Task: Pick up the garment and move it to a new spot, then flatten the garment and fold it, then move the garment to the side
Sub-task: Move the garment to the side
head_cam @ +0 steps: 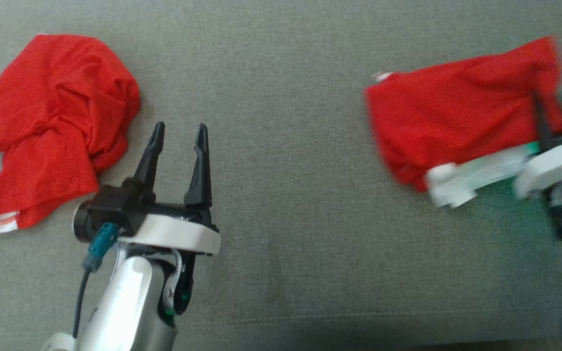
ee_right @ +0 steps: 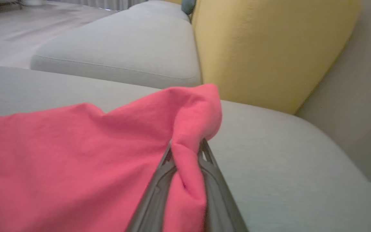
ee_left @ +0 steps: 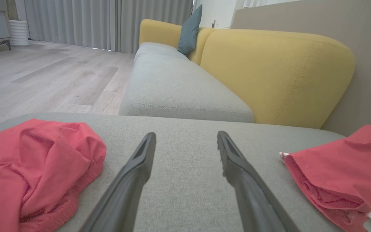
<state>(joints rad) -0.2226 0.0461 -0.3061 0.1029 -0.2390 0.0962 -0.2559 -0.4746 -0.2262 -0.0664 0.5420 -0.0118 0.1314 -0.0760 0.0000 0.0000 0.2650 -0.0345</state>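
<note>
So, late in the job: left pincer (head_cam: 180,127) gapes wide, empty, over the grey fabric cushion (head_cam: 281,219); further out, right pincer (ee_right: 187,146) pinches a fold of the red cloth garment (head_cam: 456,112) lying at right. Only moving it to the side probably remains.

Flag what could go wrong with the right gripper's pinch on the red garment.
1. The right gripper pinches only a bunched fold at one edge of the red garment. The cloth may slip out, or lift as a wad that spoils the folding.
2. A second red garment lies crumpled beside the open left gripper. It is the same colour, so the left arm could grab the wrong one.
</note>
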